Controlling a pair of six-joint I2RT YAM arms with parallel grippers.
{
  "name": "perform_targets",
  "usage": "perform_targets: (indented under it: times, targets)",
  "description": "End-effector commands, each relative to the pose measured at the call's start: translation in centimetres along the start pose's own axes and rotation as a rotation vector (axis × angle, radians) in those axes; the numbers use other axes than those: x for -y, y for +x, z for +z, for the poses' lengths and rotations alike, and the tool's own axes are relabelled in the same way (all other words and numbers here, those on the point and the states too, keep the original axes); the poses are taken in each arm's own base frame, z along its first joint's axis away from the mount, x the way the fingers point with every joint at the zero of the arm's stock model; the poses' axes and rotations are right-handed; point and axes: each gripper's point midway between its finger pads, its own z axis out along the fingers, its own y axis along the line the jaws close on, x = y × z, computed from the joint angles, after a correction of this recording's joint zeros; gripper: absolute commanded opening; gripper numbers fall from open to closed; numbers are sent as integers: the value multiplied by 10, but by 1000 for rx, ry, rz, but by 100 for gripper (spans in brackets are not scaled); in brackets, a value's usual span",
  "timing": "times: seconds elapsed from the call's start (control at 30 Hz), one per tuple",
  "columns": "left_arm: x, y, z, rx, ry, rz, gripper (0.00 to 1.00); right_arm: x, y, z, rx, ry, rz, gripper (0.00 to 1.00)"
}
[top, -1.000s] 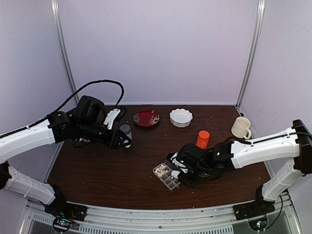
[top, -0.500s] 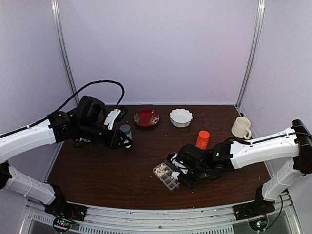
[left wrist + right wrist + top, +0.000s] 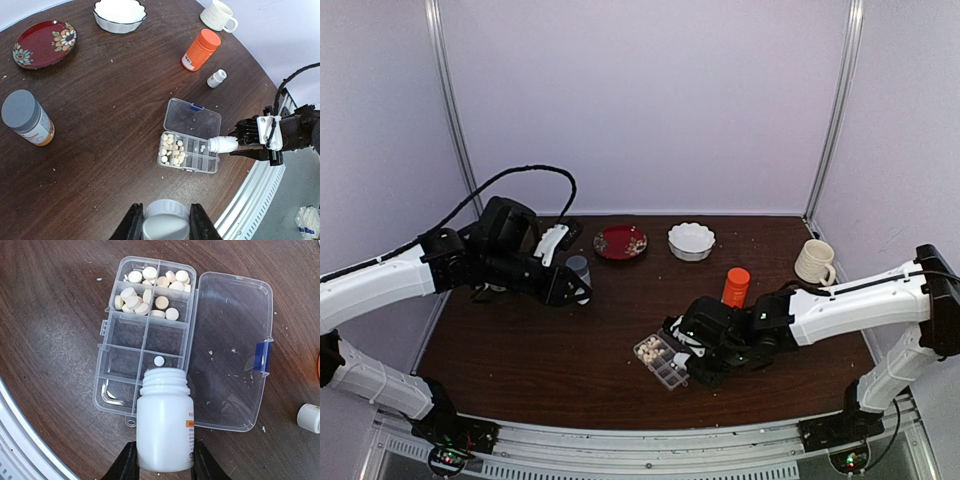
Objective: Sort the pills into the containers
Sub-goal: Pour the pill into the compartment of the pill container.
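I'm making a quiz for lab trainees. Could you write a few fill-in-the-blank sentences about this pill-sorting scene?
The right gripper holds a ____ bottle, mouth toward the pill box.
The box's clear lid is swung fully ____.
The left gripper is closed on a round white ____.
The cell at the bottle's mouth holds exactly ____ pills.
Missing words: white; open; cap; two.

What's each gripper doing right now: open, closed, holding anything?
Left gripper: closed on a round grey-white plastic bottle cap.
Right gripper: closed on an uncapped white plastic pill bottle, its mouth over the clear plastic pill box.
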Motion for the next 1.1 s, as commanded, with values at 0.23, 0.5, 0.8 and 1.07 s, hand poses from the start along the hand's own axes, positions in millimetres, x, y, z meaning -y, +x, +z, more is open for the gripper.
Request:
perform_targets:
  times: [0.23,0.5,0.8,1.07]
  targets:
    - [7,-15,-6,38,18,13,0,5,-6,-3,10,31,17,0]
    - [8,-14,-3,29,20,16,0,6,-9,-5,5,44,8,0]
    - [6,-11,-2,22,14,13,0,-3,-10,-5,37,-15,23,0]
    - [6,-11,-2,20,14,12,0,-4,-9,-3,45,-26,36,0]
